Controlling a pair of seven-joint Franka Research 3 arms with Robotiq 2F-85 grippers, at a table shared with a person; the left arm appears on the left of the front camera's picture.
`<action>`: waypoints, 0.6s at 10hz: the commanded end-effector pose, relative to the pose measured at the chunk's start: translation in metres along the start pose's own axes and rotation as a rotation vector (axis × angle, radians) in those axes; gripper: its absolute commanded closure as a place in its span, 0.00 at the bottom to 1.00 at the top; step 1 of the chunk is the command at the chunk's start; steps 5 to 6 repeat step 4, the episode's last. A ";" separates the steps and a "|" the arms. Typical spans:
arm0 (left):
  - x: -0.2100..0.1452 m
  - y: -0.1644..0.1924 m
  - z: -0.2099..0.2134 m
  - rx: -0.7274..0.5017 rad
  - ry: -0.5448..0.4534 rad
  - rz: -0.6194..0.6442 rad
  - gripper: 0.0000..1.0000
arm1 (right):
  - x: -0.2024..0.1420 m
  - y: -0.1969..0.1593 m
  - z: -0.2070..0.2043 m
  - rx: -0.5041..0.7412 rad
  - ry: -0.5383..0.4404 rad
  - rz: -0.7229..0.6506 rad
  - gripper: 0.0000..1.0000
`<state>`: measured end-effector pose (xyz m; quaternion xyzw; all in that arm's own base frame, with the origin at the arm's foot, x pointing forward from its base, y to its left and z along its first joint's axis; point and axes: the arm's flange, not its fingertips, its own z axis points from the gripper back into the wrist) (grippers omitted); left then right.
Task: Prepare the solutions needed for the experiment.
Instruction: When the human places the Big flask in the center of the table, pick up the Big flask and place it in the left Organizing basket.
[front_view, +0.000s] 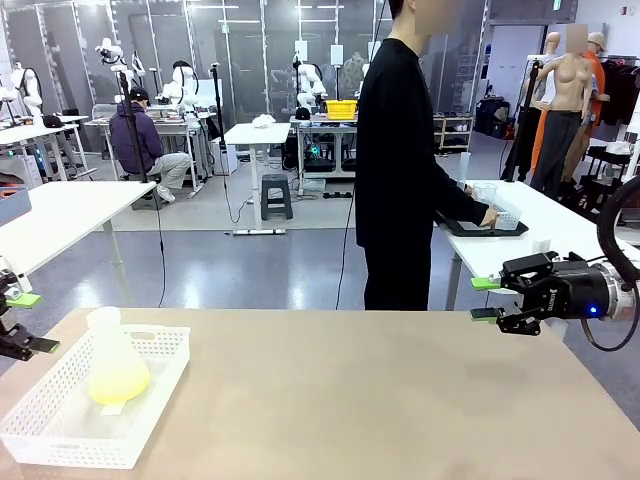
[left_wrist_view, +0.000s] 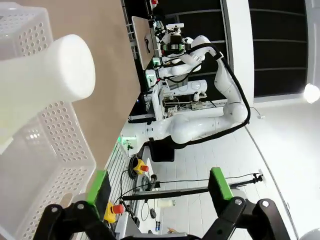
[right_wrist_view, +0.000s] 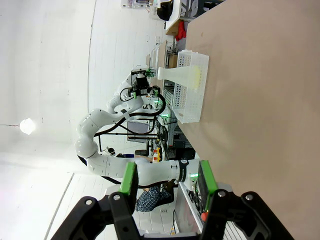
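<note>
Smooth tan tabletop (front_view: 380, 400) spans the near scene, with a person (front_view: 400, 160) standing beyond its far edge, turned toward another table. At the near left sits a white perforated plastic basket (front_view: 150, 400), its corner cut off by the frame. Inside stands a frosted conical flask (front_view: 112, 360) holding the solutions (front_view: 118, 382), pale yellow-green. Left gripper (front_view: 20, 320), partly cropped, hovers beside the basket, fingers apart. Right gripper (front_view: 488, 298) hangs over the far right, fingers apart.

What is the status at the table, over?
Left gripper open, right gripper open. Pale yellow-green liquid inside frosted white conical flask, standing in white perforated plastic basket.
</note>
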<state>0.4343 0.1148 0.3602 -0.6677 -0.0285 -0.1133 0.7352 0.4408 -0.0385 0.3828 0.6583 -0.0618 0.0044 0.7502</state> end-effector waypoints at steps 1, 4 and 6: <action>-0.001 -0.002 0.001 0.005 0.006 -0.027 0.00 | 0.001 0.001 0.000 0.006 0.004 0.004 0.38; -0.001 -0.002 0.001 0.005 0.006 -0.027 0.00 | 0.001 0.001 0.000 0.006 0.004 0.004 0.38; -0.001 -0.002 0.001 0.005 0.006 -0.027 0.00 | 0.001 0.001 0.000 0.006 0.004 0.004 0.38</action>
